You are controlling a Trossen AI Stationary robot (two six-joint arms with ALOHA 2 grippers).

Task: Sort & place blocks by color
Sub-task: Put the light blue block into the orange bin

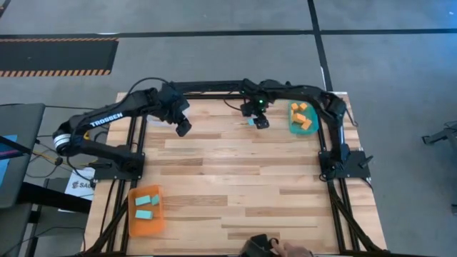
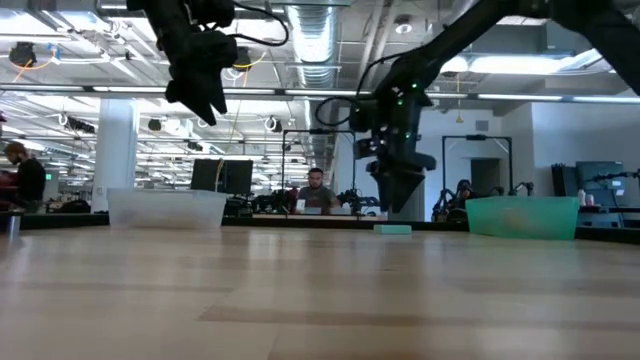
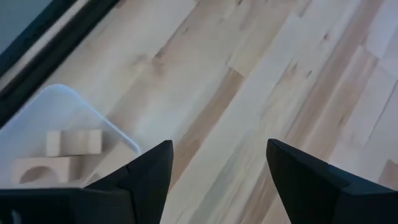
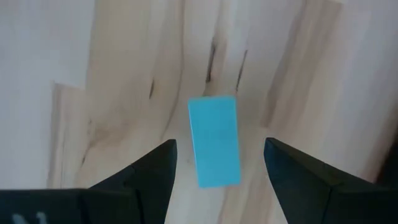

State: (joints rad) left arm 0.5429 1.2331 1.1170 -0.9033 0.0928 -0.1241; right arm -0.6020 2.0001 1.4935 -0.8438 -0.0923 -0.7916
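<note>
Your right jaws point(image 4: 217, 165) stand wide open and grip nothing; a light blue block point(image 4: 215, 140) lies flat on the worktop point(image 4: 124, 74) directly between the two fingers, touching neither. Off to the side of those jaws, orange blocks point(image 1: 302, 116) fill the teal tray point(image 1: 292, 127). Your left jaws point(image 3: 217, 168) are also wide open and empty, hanging above bare wood with tan blocks point(image 3: 73, 142) in the clear tray point(image 3: 62, 102) just beside one finger. Farthest from both, more light blue blocks point(image 1: 146, 206) sit in the orange tray point(image 1: 134, 227).
</note>
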